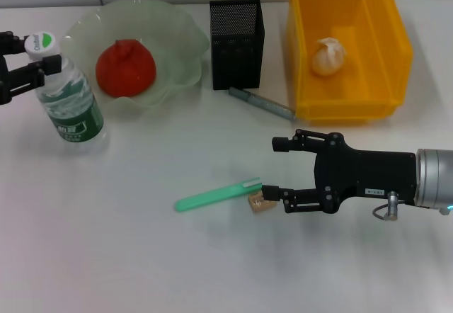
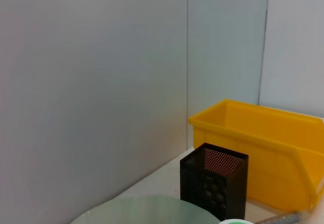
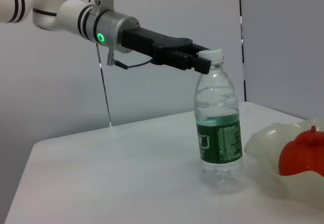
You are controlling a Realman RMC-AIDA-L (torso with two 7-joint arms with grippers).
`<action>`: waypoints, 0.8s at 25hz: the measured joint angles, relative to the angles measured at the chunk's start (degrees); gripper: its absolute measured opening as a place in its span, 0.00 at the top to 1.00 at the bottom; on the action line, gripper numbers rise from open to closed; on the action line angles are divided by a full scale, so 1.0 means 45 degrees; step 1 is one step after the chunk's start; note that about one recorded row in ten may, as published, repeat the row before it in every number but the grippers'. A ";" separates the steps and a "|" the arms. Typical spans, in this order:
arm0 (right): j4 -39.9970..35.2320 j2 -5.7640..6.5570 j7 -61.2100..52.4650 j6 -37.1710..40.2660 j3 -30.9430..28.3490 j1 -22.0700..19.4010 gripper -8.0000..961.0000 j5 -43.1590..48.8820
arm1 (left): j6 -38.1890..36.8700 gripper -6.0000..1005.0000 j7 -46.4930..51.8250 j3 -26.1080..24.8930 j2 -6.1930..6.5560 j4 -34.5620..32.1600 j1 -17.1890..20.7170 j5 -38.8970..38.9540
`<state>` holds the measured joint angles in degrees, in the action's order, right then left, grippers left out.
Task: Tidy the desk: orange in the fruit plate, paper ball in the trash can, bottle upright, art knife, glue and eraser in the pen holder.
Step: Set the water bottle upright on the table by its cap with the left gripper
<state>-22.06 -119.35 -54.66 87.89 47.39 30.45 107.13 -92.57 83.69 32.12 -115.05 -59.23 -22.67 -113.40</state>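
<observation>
Where right claw (image 1: 270,166) gapes, eraser (image 1: 257,202) beside lower finger

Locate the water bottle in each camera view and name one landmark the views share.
Head view: the bottle stands upright at the far left, beside the fruit plate, the left gripper at its cap.
Left wrist view: only a sliver of its cap shows at the bottom edge.
Right wrist view: the bottle stands upright in the middle, the left gripper at its cap.
Shared landmark: the fruit plate appears in all three.
</observation>
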 joint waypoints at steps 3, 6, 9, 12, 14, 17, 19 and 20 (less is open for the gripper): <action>0.0000 0.0000 -0.0037 0.0004 -0.0024 0.0038 0.13 0.0000 | 0.0043 0.52 -0.0234 -0.0143 0.0019 0.0327 -0.0034 0.0053; 0.0000 0.0000 -0.0069 0.0008 -0.0034 0.0058 0.13 0.0000 | 0.0061 0.51 -0.0251 -0.0145 0.0035 0.0358 -0.0026 0.0090; 0.0000 0.0000 -0.0088 0.0011 -0.0044 0.0071 0.13 0.0000 | 0.0076 0.51 -0.0259 -0.0147 0.0048 0.0379 -0.0004 0.0172; 0.0000 0.0000 -0.0096 0.0016 -0.0059 0.0071 0.13 0.0001 | 0.0196 0.51 -0.0260 -0.0147 0.0018 0.0397 0.0024 0.0174; 0.0000 0.0000 -0.0096 0.0018 -0.0055 0.0070 0.13 0.0001 | 0.0248 0.51 -0.0260 -0.0147 0.0009 0.0423 0.0029 0.0169; 0.0000 0.0004 -0.0094 0.0035 -0.0044 0.0045 0.13 0.0001 | 0.0389 0.51 -0.0260 -0.0145 0.0012 0.0625 0.0030 0.0156; 0.0000 0.0008 -0.0094 0.0060 -0.0044 0.0033 0.13 0.0001 | 0.0439 0.51 -0.0260 -0.0145 0.0015 0.0665 0.0030 0.0157; 0.0000 0.0011 -0.0093 0.0085 -0.0044 0.0018 0.13 0.0001 | 0.0500 0.51 -0.0259 -0.0145 0.0018 0.0700 0.0029 0.0156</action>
<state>-22.06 -119.30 -55.08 88.27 47.20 30.53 107.14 -90.32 82.53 31.46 -114.97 -56.08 -22.54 -112.70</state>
